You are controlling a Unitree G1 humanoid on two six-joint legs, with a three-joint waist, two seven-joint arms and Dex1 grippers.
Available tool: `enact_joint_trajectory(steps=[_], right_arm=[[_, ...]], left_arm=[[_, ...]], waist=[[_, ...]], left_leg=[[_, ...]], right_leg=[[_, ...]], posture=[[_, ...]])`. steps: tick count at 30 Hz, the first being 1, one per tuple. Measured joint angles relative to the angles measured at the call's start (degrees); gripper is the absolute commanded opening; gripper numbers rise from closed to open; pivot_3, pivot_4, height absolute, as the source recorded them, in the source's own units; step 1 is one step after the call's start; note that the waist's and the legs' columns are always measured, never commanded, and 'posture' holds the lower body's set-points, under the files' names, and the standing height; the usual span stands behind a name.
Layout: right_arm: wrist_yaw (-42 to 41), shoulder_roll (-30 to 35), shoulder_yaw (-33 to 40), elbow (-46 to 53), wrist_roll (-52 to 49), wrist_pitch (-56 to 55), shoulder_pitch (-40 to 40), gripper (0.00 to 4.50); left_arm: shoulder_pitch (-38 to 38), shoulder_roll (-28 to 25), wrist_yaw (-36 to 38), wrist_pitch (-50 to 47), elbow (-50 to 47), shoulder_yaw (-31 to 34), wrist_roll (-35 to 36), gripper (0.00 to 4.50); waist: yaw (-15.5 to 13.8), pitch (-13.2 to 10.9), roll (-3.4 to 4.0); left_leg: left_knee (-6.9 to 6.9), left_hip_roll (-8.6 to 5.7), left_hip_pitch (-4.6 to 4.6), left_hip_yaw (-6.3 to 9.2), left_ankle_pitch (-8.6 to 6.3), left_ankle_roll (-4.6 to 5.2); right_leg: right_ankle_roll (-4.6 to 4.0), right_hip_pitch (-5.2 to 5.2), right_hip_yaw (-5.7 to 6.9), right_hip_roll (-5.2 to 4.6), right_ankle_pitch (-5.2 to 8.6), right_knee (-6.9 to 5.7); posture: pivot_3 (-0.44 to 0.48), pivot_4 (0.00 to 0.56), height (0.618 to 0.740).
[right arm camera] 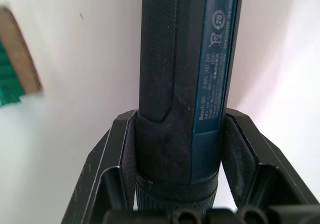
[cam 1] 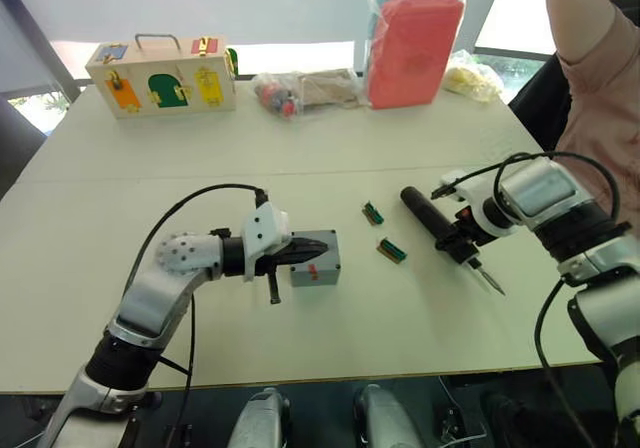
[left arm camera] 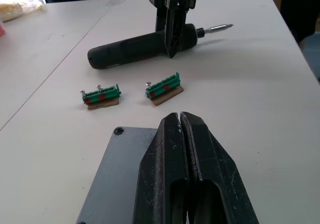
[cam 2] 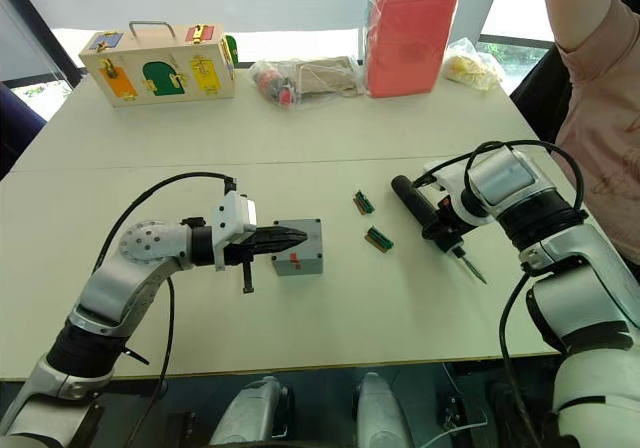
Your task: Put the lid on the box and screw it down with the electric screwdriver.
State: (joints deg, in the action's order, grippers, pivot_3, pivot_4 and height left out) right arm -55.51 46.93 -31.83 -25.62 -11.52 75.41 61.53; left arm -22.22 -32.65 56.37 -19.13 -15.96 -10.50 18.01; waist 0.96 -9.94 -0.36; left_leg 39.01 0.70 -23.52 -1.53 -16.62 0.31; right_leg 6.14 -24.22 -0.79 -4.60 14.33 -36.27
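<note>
Bright backlight from far windows, overexposed glare, blurred right-wrist foreground.

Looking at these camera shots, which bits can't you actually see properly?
- The box: the left gripper, shut, covers part of its top in the head views.
- Left wrist view: the fingers hide most of the grey surface.
- The electric screwdriver: its tip is cut off in the right wrist view.
- The person: cut off by the head view's edge.

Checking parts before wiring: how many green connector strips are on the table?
2. One green connector strip lies nearer the electric screwdriver; the other strip lies nearer the robot, right of the lid.
</note>
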Motion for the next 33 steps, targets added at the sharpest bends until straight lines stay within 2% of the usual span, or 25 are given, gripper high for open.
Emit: enact_joint_trajectory(steps=[3,6,9,11,14,21,28,33], right_arm=[[0.4,0.4,5.6,4.9,-1.2,-1.6,-0.2,1.82],[1.9,-2.7,22.1,16.5,-8.1,-3.7,-3.0,1.82],[7.9,-13.9,37.1,30.9,-13.7,-13.7,-8.2,1.82],[11.7,-21.5,41.1,38.1,-16.0,-20.9,-12.8,1.82],[16.3,-29.0,41.6,42.2,-16.9,-29.1,-18.5,1.82],[19.5,-37.5,37.3,42.5,-12.4,-50.4,-28.2,1.82],[21.5,-40.0,32.6,39.1,-8.1,-62.1,-30.8,1.82],[22.7,-40.7,29.6,38.9,-7.5,-63.3,-33.7,1.82]], left_arm=[[0.0,-0.9,0.5,0.2,0.1,0.1,-0.1,0.00],[-0.2,-1.7,0.9,0.2,0.4,0.3,-0.1,0.00],[-0.7,-2.4,1.6,0.2,0.8,0.3,-0.1,0.00],[-0.9,-3.0,2.1,-0.1,1.3,0.3,0.0,0.00],[-1.1,-3.6,3.0,-0.3,2.1,0.3,0.0,0.00],[-3.9,-5.0,5.0,-0.3,4.9,0.5,-0.1,0.00],[-5.2,-5.1,6.0,0.1,7.5,0.2,-1.2,0.00],[-5.6,-3.8,6.0,2.2,10.8,-2.2,-4.1,0.00]], waist=[[-0.2,-0.2,0.26],[-0.1,-0.3,0.33],[-0.2,-0.3,0.30],[-0.4,-0.3,0.30],[-0.5,-0.3,0.31],[-0.2,-0.3,0.31],[0.1,-0.3,0.32],[-0.2,-0.3,0.32]], left_leg=[[0.00,-0.02,-0.21,-0.02,0.01,-0.01],[-0.01,0.01,-0.40,0.03,0.01,-0.02],[-0.03,0.05,-0.41,0.14,0.01,-0.02],[0.01,0.03,-0.41,0.17,0.03,-0.05],[0.16,-0.06,-0.43,0.12,0.10,-0.15],[0.13,-0.21,-0.40,0.07,0.12,-0.19],[0.12,-0.17,-0.38,0.07,0.16,-0.25],[0.13,-0.19,-0.38,0.04,0.17,-0.26]], right_leg=[[0.17,-0.25,-0.03,-0.02,-0.09,-0.07],[0.19,-0.42,-0.01,0.05,-0.10,-0.09],[0.18,-0.38,0.06,0.15,-0.10,-0.09],[0.18,-0.34,0.07,0.12,-0.10,-0.13],[0.40,-0.26,-0.01,-0.10,-0.26,-0.13],[0.42,-0.23,-0.09,0.01,-0.44,0.08],[0.42,-0.26,-0.09,0.07,-0.43,0.03],[0.42,-0.25,-0.11,0.04,-0.44,0.04]], posture=[[0.000,0.150,0.730],[0.000,0.150,0.730],[0.000,0.150,0.730],[0.000,0.150,0.730],[0.000,0.150,0.730],[0.000,0.150,0.730],[0.000,0.150,0.730],[0.000,0.150,0.730]])
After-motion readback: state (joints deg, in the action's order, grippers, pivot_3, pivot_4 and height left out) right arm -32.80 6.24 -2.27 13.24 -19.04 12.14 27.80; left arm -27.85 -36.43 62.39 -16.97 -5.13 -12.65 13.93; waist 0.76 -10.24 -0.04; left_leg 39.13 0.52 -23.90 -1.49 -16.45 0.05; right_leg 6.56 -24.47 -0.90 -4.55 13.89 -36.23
